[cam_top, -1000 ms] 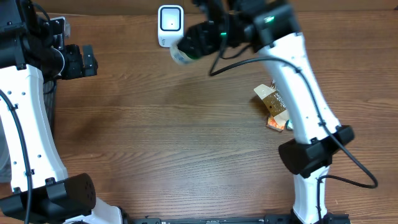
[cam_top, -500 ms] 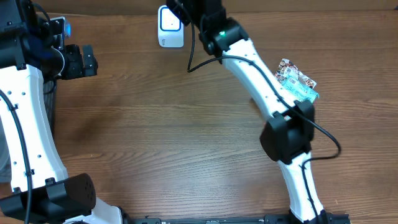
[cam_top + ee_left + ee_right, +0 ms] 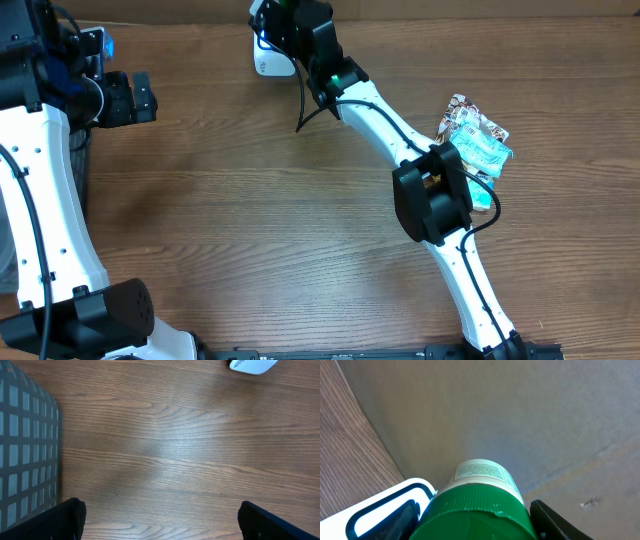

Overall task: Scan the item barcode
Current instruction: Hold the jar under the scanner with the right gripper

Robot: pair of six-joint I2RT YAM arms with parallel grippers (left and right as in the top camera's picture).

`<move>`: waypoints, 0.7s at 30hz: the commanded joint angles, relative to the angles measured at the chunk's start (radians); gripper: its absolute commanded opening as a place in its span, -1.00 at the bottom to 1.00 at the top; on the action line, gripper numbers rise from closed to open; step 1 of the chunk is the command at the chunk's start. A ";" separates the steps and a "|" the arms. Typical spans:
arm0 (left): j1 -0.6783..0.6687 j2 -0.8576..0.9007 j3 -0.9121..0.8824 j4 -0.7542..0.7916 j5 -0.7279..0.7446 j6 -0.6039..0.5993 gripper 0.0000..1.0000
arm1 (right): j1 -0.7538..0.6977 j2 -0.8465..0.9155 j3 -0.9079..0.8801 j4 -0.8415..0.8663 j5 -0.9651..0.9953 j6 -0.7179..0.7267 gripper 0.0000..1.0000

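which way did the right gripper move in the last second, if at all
Yes. Overhead, the right gripper moved left and toward the far edge, from right of the white scanner to over its top.

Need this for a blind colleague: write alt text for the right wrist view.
The right end effector grips a green-capped bottle with a white label, at bottom centre, beside a white barcode scanner at lower left. Wood table at left, plain wall behind.
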 commanded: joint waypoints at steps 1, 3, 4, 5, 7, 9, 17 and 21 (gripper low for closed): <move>0.001 0.000 -0.005 0.003 0.008 0.022 0.99 | 0.001 0.003 0.010 0.029 -0.010 -0.098 -0.13; 0.001 0.000 -0.005 0.003 0.008 0.022 0.99 | 0.001 0.004 0.010 0.029 -0.013 -0.134 -0.14; 0.001 0.000 -0.005 0.003 0.008 0.022 0.99 | 0.001 0.004 0.010 0.029 -0.013 -0.140 -0.14; 0.001 0.000 -0.005 0.003 0.008 0.022 0.99 | 0.001 0.004 0.010 0.029 -0.013 -0.150 -0.14; 0.001 0.000 -0.005 0.003 0.008 0.022 0.99 | 0.001 0.004 0.010 0.029 -0.013 -0.165 -0.14; 0.001 0.000 -0.005 0.003 0.008 0.022 0.99 | 0.001 0.004 0.010 0.029 -0.013 -0.164 -0.14; 0.001 0.000 -0.005 0.003 0.008 0.022 0.99 | 0.004 0.003 0.010 0.039 -0.013 -0.163 -0.14; 0.001 0.000 -0.005 0.003 0.008 0.022 0.99 | 0.010 -0.045 0.010 0.016 -0.013 -0.067 -0.14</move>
